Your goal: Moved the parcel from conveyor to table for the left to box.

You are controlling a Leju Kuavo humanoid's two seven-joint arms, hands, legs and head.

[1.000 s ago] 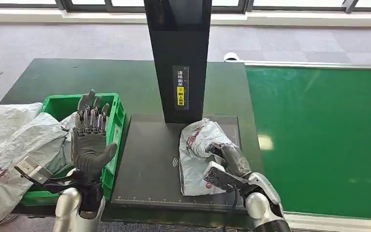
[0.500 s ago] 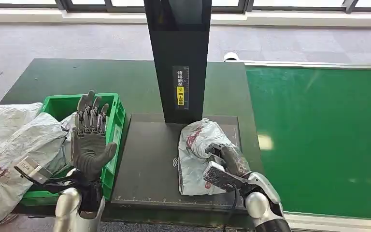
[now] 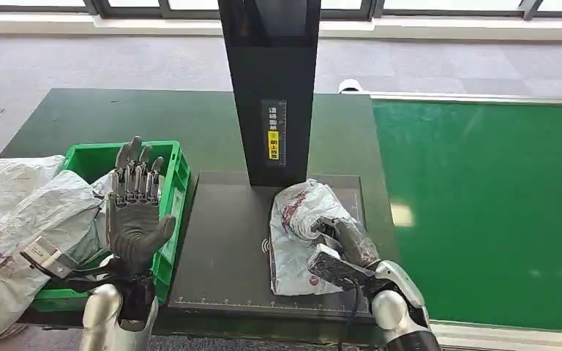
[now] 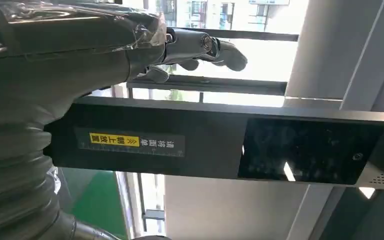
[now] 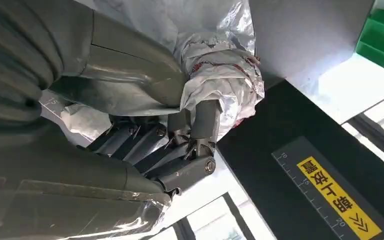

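Nothing moved: parcel (image 3: 301, 227) (crumpled) within right hand (image 3: 340, 245) fingers (image 5: 205, 125).

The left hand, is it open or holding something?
Open: the left hand is raised beside the green crate, palm showing, fingers spread, nothing in it.

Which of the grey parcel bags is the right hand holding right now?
The small crumpled parcel on the black scanner plate, below the black column. The right hand grips it. The larger bags are piled over the green crate, beside the open left hand.
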